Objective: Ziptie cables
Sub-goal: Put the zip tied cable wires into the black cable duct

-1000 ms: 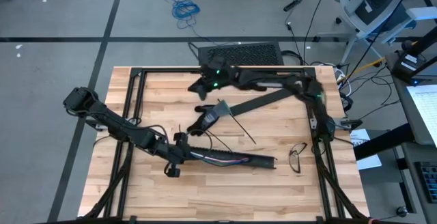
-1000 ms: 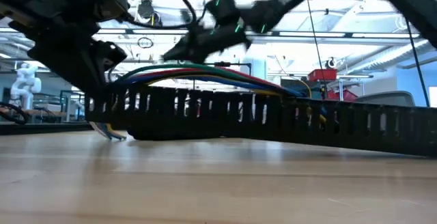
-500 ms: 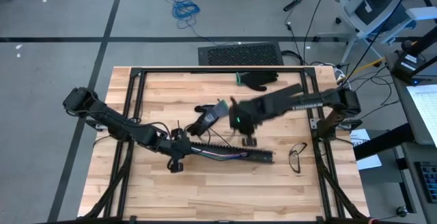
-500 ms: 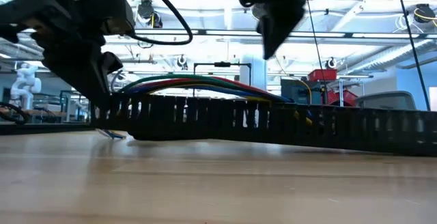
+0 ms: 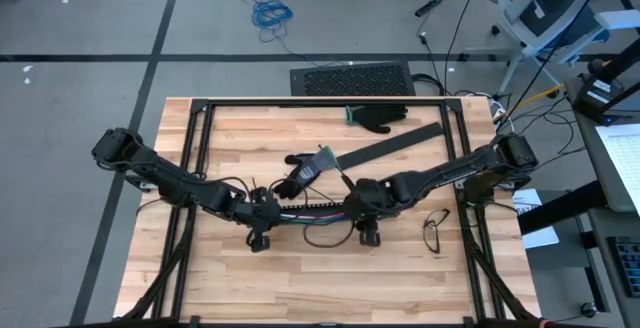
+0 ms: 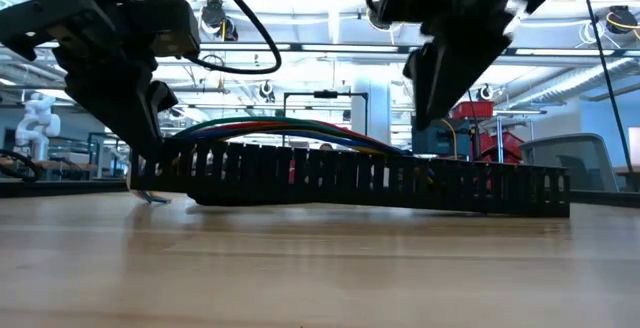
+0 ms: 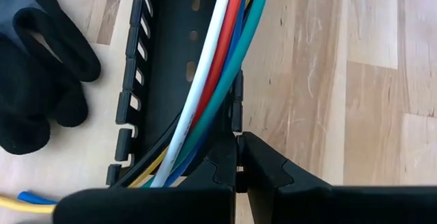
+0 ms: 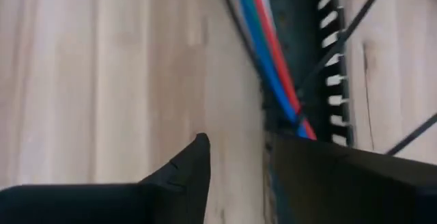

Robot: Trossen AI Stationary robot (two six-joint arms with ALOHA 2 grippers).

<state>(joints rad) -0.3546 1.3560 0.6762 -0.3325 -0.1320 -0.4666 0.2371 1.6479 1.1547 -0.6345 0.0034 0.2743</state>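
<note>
The cables (image 7: 212, 74), white, red, blue and green, run along the inside of a black slotted channel (image 5: 305, 211) that lies flat on the wooden table. They arch above its top in the low view (image 6: 280, 128). My left gripper (image 5: 262, 216) is shut on the channel's left end. My right gripper (image 5: 355, 210) hangs open just above the channel's right part (image 6: 425, 118). One of its fingers (image 8: 194, 159) is over bare wood beside the channel and the other (image 8: 307, 159) is over the channel. It touches nothing. My left gripper pinches the channel's slotted side wall (image 7: 236, 118) between its two fingers, at the channel's left end. The fingers slant down from the table's left. The channel stays flat on the table, with the cables running past the fingers inside it.
A black glove (image 5: 378, 116) lies by the far edge, and a long black strip (image 5: 395, 144) lies slantwise in front of it. Another black glove (image 7: 34, 80) lies close to the channel's far side. Eyeglasses (image 5: 435, 230) rest at the near right. A black frame (image 5: 195, 138) borders the table.
My right gripper has swung from the table's far side toward the near edge, tipped to point steeply down, and opened over the channel's right part. The channel has turned a little on the table in my left gripper's hold.
</note>
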